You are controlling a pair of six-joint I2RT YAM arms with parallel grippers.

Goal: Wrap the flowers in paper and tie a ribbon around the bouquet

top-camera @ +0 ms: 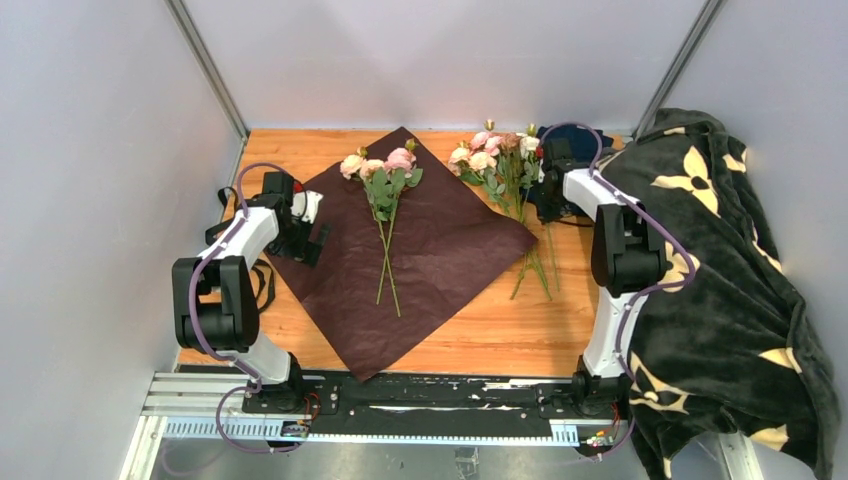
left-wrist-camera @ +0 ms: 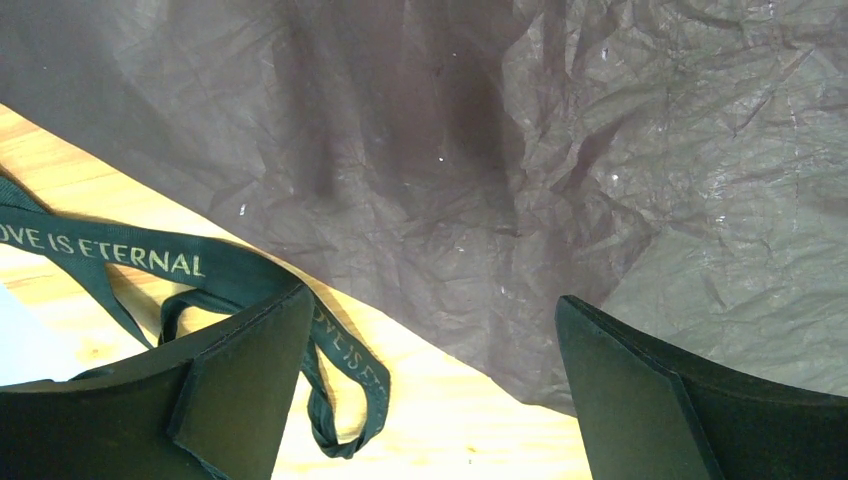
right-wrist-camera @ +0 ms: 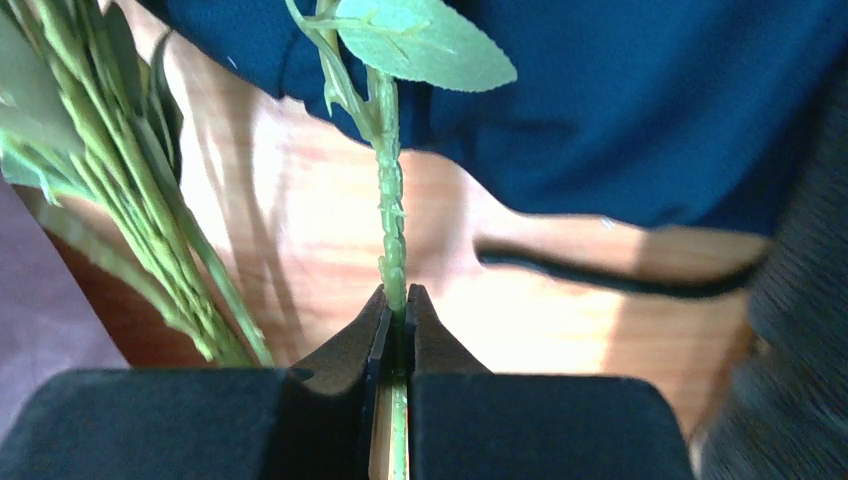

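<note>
Early: paper (top-camera: 420, 250) flat on the counter (top-camera: 500, 330), a few flowers (top-camera: 383, 180) on it toward 12 o'clock, remaining flowers (top-camera: 495, 160) at its 2 o'clock edge. Right hand (right-wrist-camera: 397, 300) pinches one stem (right-wrist-camera: 390, 200) there; left hand (left-wrist-camera: 430, 330) is spread wide over the paper's 9 o'clock edge, ribbon (left-wrist-camera: 200, 268) loose beside it. Wrap and tie not started.

Bearing on the wooden table (top-camera: 500, 340) 1 burgundy paper (top-camera: 450, 250) spreading diamond-wise, 1 black ribbon (left-wrist-camera: 130, 258) looping beside its left edge, flowers (top-camera: 490, 160) lying by its right corner, navy cloth (right-wrist-camera: 650, 120) behind them.
</note>
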